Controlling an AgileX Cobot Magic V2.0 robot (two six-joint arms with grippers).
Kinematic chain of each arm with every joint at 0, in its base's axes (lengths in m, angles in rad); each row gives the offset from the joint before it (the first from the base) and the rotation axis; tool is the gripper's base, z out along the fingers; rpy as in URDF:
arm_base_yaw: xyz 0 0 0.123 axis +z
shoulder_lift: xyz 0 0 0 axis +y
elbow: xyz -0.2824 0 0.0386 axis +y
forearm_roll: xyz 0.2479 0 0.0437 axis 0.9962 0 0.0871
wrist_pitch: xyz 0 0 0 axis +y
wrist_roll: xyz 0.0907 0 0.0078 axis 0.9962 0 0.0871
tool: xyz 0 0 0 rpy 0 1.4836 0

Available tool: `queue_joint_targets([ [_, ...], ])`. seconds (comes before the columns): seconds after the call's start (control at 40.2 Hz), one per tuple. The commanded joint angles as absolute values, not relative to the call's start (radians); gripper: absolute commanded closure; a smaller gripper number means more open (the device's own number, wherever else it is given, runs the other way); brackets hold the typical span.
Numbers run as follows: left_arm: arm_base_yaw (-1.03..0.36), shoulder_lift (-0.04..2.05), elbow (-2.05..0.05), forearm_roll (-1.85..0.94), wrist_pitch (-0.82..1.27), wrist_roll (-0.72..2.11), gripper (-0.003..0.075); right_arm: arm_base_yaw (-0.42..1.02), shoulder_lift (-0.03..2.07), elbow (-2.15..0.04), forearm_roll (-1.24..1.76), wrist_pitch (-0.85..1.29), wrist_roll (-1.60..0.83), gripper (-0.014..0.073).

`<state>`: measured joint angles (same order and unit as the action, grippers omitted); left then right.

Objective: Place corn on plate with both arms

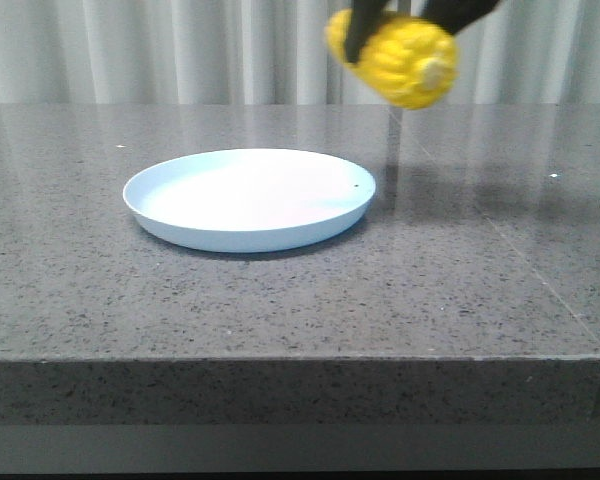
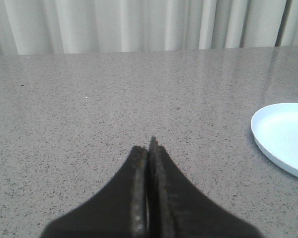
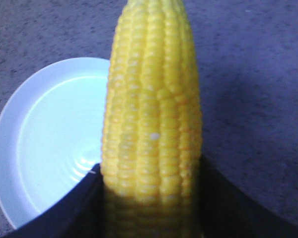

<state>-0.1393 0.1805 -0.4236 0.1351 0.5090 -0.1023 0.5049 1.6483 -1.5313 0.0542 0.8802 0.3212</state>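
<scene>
I am holding the corn [image 1: 400, 57] aloft in the right gripper [image 3: 151, 208], its two fingers pressing on either side of the cob near one end. In the front view the cob is hanging well above the table [image 1: 280, 300], past the right rim of the plate [image 1: 180, 225] and a little behind it, pale stub end facing the camera.

The right wrist view is showing the cob running straight out from the gripper, long axis in line with the fingers. The plate is lying below and off to one side of that axis, not yet under the corn. So the cob needs carrying leftward over the plate before lowering.

The left gripper [image 2: 149, 148] is hovering high over bare table, fingers pressed together on nothing, the plate's edge just showing at the side of its view. It is probably the farther arm from the corn, though the front view is not showing it.
</scene>
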Motion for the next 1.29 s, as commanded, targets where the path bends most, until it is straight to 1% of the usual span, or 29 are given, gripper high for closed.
queue_joint_targets([
  [0.0, -0.137, 0.191, -0.448, 0.141, 0.430, -0.103, 0.0741, 0.579, 1.669, -1.613, 0.013, 0.863, 0.380, 0.0433],
  [0.199, -0.137, 0.191, -0.448, 0.141, 0.430, -0.103, 0.0741, 0.662, 1.772, -1.651, 0.013, 0.849, 0.449, 0.0433],
  [0.348, -0.137, 0.191, -0.448, 0.141, 0.430, -0.103, 0.0741, 0.671, 1.822, -1.651, 0.013, 0.836, 0.491, 0.0432],
  [0.423, -0.137, 0.191, -0.448, 0.141, 0.430, -0.103, 0.0741, 0.670, 1.835, -1.651, 0.013, 0.834, 0.537, 0.0413],
  [0.548, -0.137, 0.191, -0.448, 0.141, 0.430, -0.103, 0.0741, 0.670, 1.843, -1.651, 0.013, 0.830, 0.564, 0.0337],
  [0.622, -0.137, 0.191, -0.448, 0.141, 0.430, -0.103, 0.0741, 0.670, 1.843, -1.651, 0.013, 0.826, 0.564, 0.0270],
  [0.821, -0.137, 0.191, -0.448, 0.141, 0.430, -0.103, 0.0741, 0.670, 1.843, -1.651, 0.013, 0.828, 0.564, 0.0029],
  [0.921, -0.137, 0.191, -0.448, 0.141, 0.430, -0.103, 0.0741, 0.670, 1.831, -1.651, 0.011, 0.828, 0.564, -0.0038],
  [1.195, -0.137, 0.191, -0.448, 0.141, 0.430, -0.103, 0.0741, 0.667, 1.700, -1.651, -0.088, 0.822, 0.557, -0.0034],
  [1.269, -0.137, 0.191, -0.448, 0.141, 0.430, -0.103, 0.0741, 0.667, 1.664, -1.651, -0.098, 0.819, 0.551, 0.0004],
])
